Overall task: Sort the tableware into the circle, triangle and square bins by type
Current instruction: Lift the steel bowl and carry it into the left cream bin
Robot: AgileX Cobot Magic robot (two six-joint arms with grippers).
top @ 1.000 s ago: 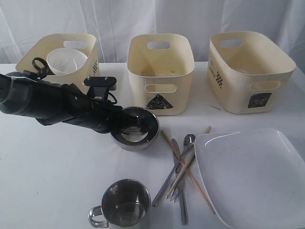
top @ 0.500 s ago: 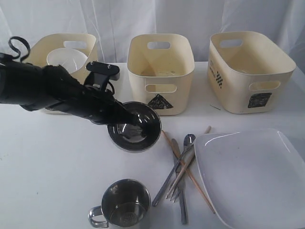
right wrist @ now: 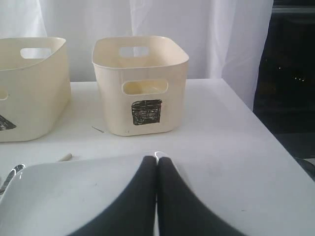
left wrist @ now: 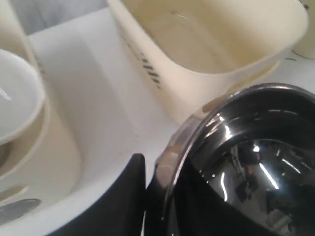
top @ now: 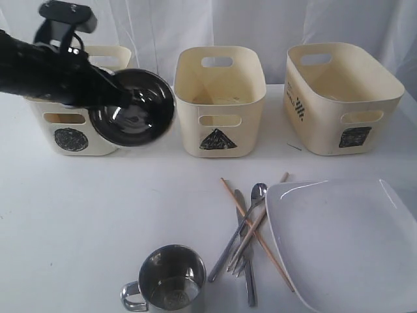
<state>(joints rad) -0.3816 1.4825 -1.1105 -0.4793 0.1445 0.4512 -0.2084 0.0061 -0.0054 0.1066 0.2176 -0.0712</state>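
While L gripper [top: 125,98] clamps the rim of the shiny steel bowl [top: 138,112], tilted in air by the cream plastic circle-marked bin [top: 49,138], a small white bowl [left wrist: 15,98] sits inside. Unsorted: steel handled mug [top: 171,277], steel cutlery [top: 242,238], wooden chopsticks [top: 229,192], lg white squarish plate [top: 345,241]. R gripper [right wrist: 157,160] closed, empty.

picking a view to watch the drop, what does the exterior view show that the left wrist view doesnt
Only the exterior view: the mug, the cutlery pile and the plate.
Only the left wrist view: the white bowl sitting inside the circle bin; from outside the arm hides it.
Both: the steel bowl, pinched by its rim in the left gripper and held clear of the table, plus the circle bin and the triangle bin.
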